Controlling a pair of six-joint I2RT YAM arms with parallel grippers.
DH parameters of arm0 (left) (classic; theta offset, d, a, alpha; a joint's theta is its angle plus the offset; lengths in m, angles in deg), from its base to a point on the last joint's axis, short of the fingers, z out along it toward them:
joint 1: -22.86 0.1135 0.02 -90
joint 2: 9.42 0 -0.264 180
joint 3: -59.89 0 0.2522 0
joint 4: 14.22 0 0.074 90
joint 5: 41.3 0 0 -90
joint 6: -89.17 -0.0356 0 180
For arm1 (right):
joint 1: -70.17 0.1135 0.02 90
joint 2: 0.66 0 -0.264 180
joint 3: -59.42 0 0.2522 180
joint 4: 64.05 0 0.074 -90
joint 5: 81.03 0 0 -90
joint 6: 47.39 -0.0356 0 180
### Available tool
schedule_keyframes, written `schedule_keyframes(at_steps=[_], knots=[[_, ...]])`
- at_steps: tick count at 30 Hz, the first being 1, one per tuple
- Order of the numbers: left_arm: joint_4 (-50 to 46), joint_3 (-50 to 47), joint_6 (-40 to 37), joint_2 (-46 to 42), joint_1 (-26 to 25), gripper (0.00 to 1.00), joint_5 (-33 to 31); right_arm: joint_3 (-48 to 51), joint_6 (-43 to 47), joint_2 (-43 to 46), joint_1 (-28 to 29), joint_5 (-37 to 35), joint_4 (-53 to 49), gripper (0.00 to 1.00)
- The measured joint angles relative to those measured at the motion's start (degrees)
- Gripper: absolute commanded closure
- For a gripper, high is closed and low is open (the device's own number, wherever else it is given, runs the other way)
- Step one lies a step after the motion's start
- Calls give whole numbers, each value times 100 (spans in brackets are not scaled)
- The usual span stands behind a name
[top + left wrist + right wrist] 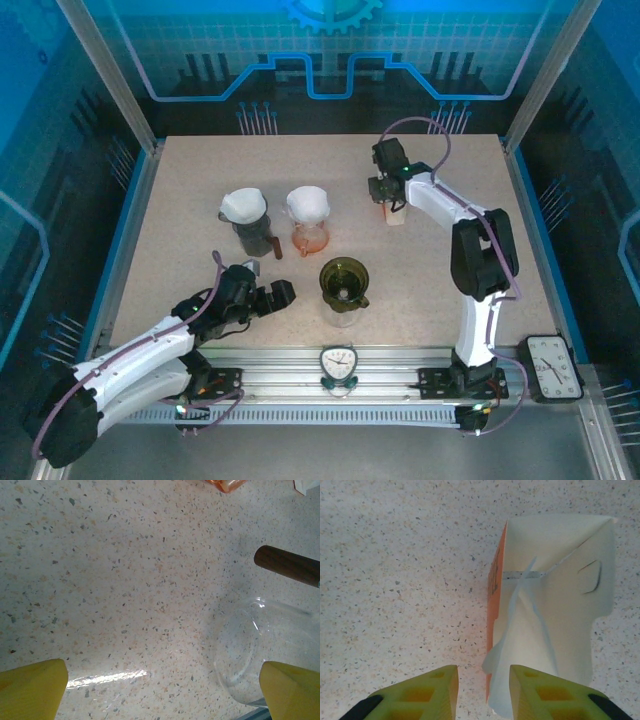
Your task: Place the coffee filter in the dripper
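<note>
- Pulling one filter out of its pack is the step in hand, as I judge it. My right gripper (483,671) is down over the speckled beige tabletop (395,580), at the near end of the white-and-orange cardboard carton (572,545).
- A white paper coffee filter (517,630) sticks out of the carton toward me. Its loose lower corner hangs in the gap between my right fingers (437,690).
- The right gripper's jaws are part-way in with a plain gap between them, so nothing is pinched yet.
- The next move calls for closing on that thin corner alone, not on the carton wall just left of it. Then I should draw it out gently so the carton does not come along.
- The empty green translucent dripper (344,283) sits nearer my bases and to the left of my right gripper. I take it as the target, since the dark grey dripper (245,222) and the orange dripper (309,228) each hold white paper.
- My left gripper (278,294) is spread wide and holds nothing, resting just left of the green dripper.
- The carton's orange side carries dark print (494,572), seen too edge-on to read. I can make out no brand or other wording.
</note>
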Motion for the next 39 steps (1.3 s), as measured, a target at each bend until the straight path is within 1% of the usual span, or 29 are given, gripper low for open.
schedule_keyframes(at_steps=[9, 17, 19, 23, 25, 30, 37, 39], knots=[[46, 0, 0, 0, 0, 1, 2, -149, -22, -92, 0, -35, -39, 72], [116, 0, 0, 22, 0, 1, 2, -350, -22, -177, 0, -151, -87, 83], [116, 0, 0, 33, 0, 1, 4, -352, -20, -195, 0, -188, -101, 82], [127, 0, 0, 33, 0, 1, 4, -352, -31, -208, 0, -238, -127, 73], [129, 0, 0, 33, 0, 1, 4, -352, -20, -208, 0, -243, -129, 74], [129, 0, 0, 33, 2, 1, 4, -352, -13, -219, 0, -267, -129, 83], [129, 0, 2, 33, 4, 1, 4, -363, 4, -293, 0, -367, -136, 100], [129, 0, 2, 33, 4, 1, 4, -363, 4, -293, 0, -393, -129, 100]])
